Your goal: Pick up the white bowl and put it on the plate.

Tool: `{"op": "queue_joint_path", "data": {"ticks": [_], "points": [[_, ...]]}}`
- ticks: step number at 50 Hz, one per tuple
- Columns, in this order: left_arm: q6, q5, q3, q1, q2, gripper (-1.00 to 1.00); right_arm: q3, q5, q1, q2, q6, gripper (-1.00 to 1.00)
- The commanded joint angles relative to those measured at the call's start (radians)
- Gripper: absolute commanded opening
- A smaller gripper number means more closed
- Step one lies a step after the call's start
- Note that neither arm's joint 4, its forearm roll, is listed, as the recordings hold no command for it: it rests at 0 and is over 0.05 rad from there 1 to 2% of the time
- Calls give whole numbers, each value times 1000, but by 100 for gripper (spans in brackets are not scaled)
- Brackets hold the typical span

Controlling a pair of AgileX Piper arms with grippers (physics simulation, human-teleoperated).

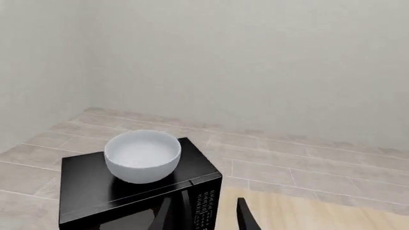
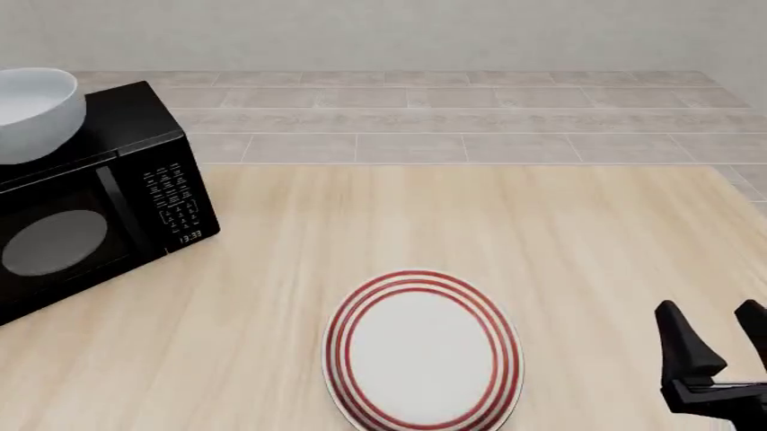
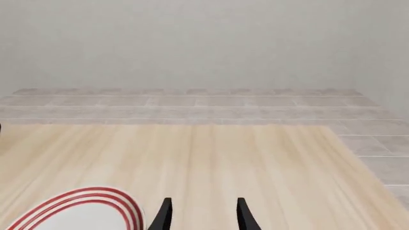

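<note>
One glossy white bowl [image 2: 34, 112], deep and smooth-sided, is sitting on top of a boxy black microwave [image 2: 108, 206] at the far left of the pale wood-grain worktop [image 2: 480, 224]. Well apart, the flat round plate [image 2: 423, 352] with three red rings is lying near the front edge. Both pincers are hanging spread and holding nothing: the left pincer [image 1: 201, 215] near the microwave, the right pincer [image 2: 719, 337] beside the plate.

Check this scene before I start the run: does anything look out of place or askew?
Only the white bowl: it sits upright on top of the black microwave at the table's far left, not on the tabletop. The plate lies flat, nothing spilled or damaged.
</note>
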Motion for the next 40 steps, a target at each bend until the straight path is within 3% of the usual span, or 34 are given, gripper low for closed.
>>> {"op": "queue_joint_path", "data": {"ticks": [1,9,13,16,22,25,27,29,32,33,34,36,40], "points": [[-45,101,-225,38,132,100,0,-68,1,75,3,100],[-84,182,-411,115,271,100,0,-120,13,135,3,100],[-88,207,-498,185,340,100,0,-114,18,128,2,100],[-133,236,-563,206,402,100,0,-117,15,133,-1,100],[-129,287,-662,277,472,100,0,-103,14,120,-2,100],[-110,260,-644,359,463,100,0,-91,16,105,-4,100],[-108,259,-642,367,460,100,0,-83,20,95,-4,100],[-119,324,-716,328,508,100,0,-85,21,97,-2,100],[-105,301,-675,358,523,100,0,-110,23,129,-2,100],[-109,329,-726,369,558,100,0,-116,25,139,-2,100],[-101,308,-692,377,561,100,0,-113,27,136,-4,100],[-98,336,-758,407,612,100,0,-110,29,134,-1,100],[-119,349,-807,409,685,100,0,-131,31,157,3,100]]}}
